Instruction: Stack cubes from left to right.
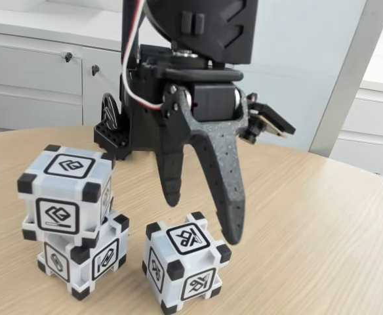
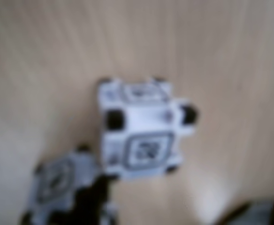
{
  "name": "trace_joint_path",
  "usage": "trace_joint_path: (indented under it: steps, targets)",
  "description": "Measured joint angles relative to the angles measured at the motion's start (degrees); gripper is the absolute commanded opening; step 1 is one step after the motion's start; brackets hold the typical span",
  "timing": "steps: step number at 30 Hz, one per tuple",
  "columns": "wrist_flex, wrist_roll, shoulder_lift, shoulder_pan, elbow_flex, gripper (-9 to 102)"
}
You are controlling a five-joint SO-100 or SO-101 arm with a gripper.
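Three cubes sit on my wooden table [image 1: 322,216]: in the fixed view two are stacked at the left, the upper cube [image 1: 67,193] skewed and overhanging the lower cube [image 1: 85,256], and the third cube [image 1: 185,266] stands alone on the table just to the right of the stack, apart from it. My gripper [image 1: 201,216] hangs above and just behind that single cube, jaws spread with nothing between them — the longer finger's tip comes down close to the cube's upper right corner, though I see no contact.

From the wrist view I get what the side camera cannot: a look down onto the lone cube [image 2: 139,136], its top face and one side glyph visible, and a second cube [image 2: 62,180] at lower left, which I take to be part of the stack — the picture is too blurred to be sure. A dark piece of the arm crosses the bottom edge there.

Behind the arm in the fixed view stand grey cabinets [image 1: 37,72] with small knobs, and the black base partly hides them.
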Motion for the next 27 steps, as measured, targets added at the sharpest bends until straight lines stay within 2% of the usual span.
trace_joint_path:
  steps: [27]
  targets:
    - [-1.67,-2.72,-17.14,0.09,-0.09,35]
